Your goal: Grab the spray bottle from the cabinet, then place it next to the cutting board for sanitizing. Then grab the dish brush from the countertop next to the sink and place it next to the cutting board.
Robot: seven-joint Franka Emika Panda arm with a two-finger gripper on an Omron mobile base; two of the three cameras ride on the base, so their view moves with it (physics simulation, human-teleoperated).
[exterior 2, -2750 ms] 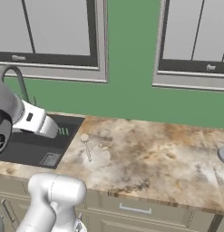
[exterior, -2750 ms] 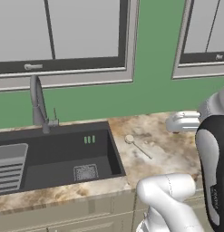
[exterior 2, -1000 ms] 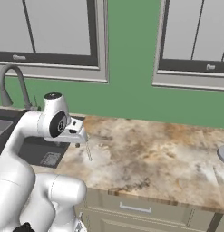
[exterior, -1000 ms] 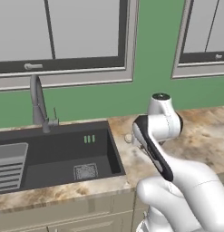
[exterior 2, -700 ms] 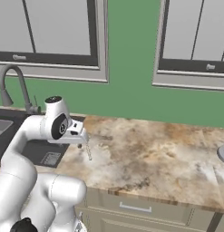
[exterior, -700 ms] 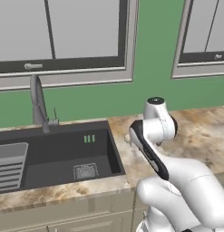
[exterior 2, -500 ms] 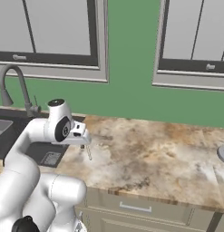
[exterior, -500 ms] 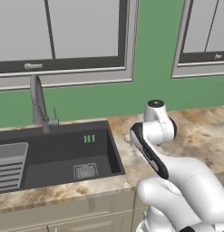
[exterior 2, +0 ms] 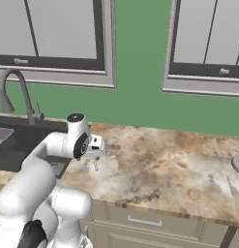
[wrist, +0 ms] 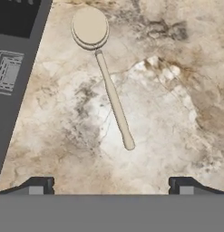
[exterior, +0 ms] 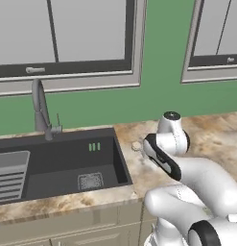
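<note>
While the gripper (wrist: pixel 111 185) hung over the countertop (wrist: pixel 177 104) with its jaws spread wide and nothing between them, the dish brush (wrist: pixel 106 72) lay flat on the stone just beside the sink (wrist: pixel 16 54), its round head nearest the basin's far corner and its thin handle running away from it toward the fingers. My judgement was that a straight descent could go wrong: the handle lay at a slant between the fingertips, so jaws not turned square to it might nudge it aside or pinch only the tip, and a slim, low handle could slip out or leave the pads scraping the stone. I counted one dish brush, one sink, one faucet (exterior: pixel 41 109) behind it, and two fingertips.
</note>
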